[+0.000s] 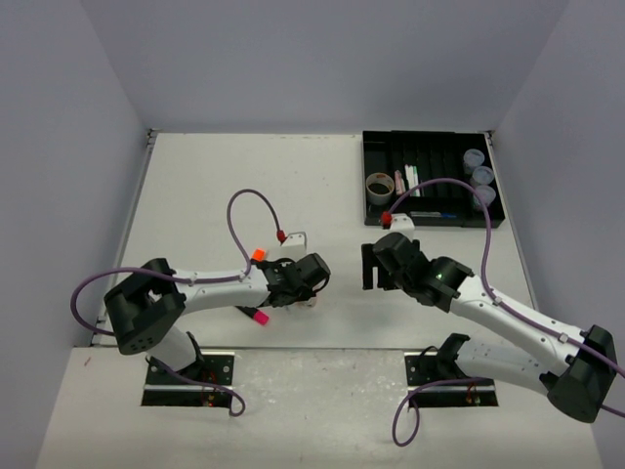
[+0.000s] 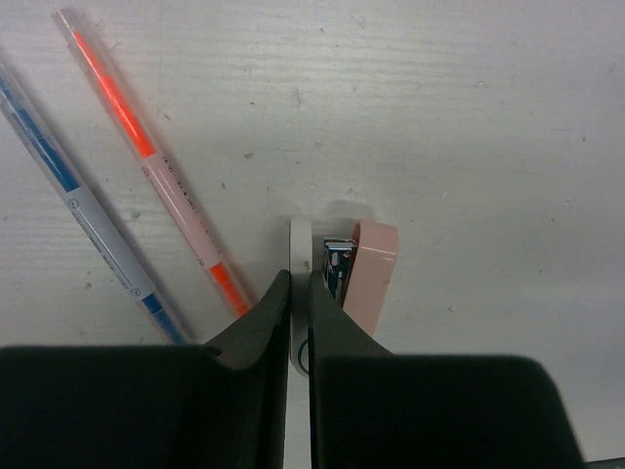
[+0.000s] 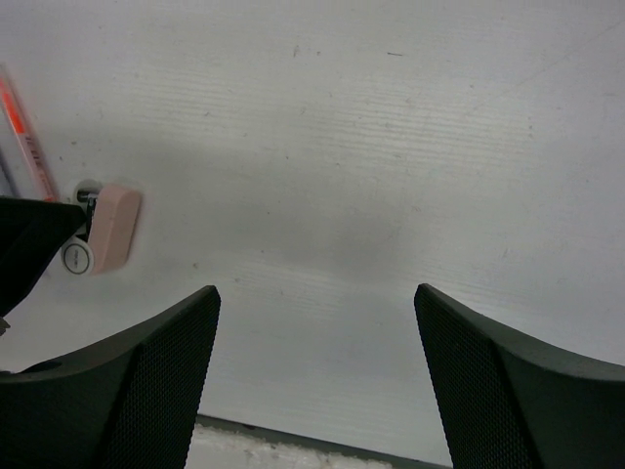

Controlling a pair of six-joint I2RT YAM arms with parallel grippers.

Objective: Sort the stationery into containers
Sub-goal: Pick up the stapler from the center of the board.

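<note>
The left pincer (image 2: 299,293) pinches the white edge of a small pink item (image 2: 371,269) on the table (image 2: 469,117), with an orange pen (image 2: 146,156) and a blue pen (image 2: 78,215) just left of it. The right pincer (image 3: 312,293) hangs spread, with the item to its left.

One tray (image 1: 435,140), three tubs (image 1: 482,175), one tape roll (image 1: 371,186), several pens (image 2: 155,161) and one small pink item (image 2: 371,274).
</note>
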